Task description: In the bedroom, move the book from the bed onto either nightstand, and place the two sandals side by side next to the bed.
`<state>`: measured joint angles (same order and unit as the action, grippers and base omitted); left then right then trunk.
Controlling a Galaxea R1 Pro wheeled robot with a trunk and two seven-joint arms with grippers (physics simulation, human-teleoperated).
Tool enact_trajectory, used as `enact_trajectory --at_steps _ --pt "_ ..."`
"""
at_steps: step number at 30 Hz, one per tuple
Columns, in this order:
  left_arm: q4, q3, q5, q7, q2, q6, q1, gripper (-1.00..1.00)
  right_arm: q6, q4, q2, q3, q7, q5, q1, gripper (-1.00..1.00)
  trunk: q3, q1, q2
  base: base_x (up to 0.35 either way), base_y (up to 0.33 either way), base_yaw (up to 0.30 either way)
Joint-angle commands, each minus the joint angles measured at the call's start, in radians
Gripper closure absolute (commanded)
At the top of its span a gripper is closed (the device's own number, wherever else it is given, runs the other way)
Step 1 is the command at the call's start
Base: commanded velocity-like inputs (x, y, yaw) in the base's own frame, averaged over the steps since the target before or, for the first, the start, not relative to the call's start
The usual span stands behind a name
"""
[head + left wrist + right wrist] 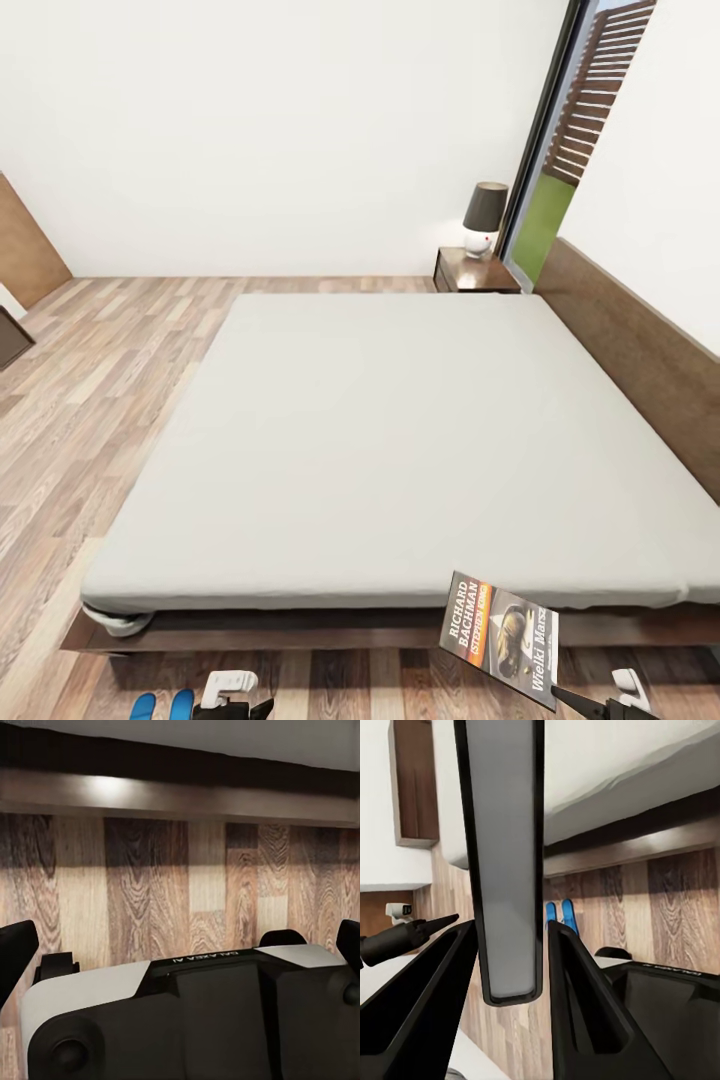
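The right gripper [510, 967] jaws pinch the book [500, 638] edge-on between them, over the bed's [400, 450] foot.

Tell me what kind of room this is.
A bedroom, most likely: a large low bed with a wooden headboard, and a nightstand carrying a small lamp beside it.

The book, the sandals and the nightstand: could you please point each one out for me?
book [500, 638], head view, on its front cover.
sandals [163, 706], head view, on the blue soles by the bed's foot.
nightstand [473, 274], head view, on its glossy top beside the lamp.
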<state>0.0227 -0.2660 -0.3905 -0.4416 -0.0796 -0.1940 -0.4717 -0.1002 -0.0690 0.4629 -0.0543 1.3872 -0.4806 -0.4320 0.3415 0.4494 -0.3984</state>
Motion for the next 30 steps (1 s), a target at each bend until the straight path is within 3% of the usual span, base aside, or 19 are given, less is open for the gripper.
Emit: enact_trajectory --at_steps 1,30 --pt "-0.001 -0.009 -0.008 -0.003 0.0 -0.004 -0.001 -1.0 -0.01 0.0 0.0 -0.006 0.003 -0.007 -0.001 1.0 0.0 0.001 -0.002 0.0 0.0 0.0" --pt "-0.001 -0.01 -0.008 -0.003 0.001 -0.004 0.002 -1.0 -0.01 0.0 0.0 -0.007 0.003 -0.007 -0.001 1.0 -0.048 0.001 -0.002 0.0 0.0 0.0"
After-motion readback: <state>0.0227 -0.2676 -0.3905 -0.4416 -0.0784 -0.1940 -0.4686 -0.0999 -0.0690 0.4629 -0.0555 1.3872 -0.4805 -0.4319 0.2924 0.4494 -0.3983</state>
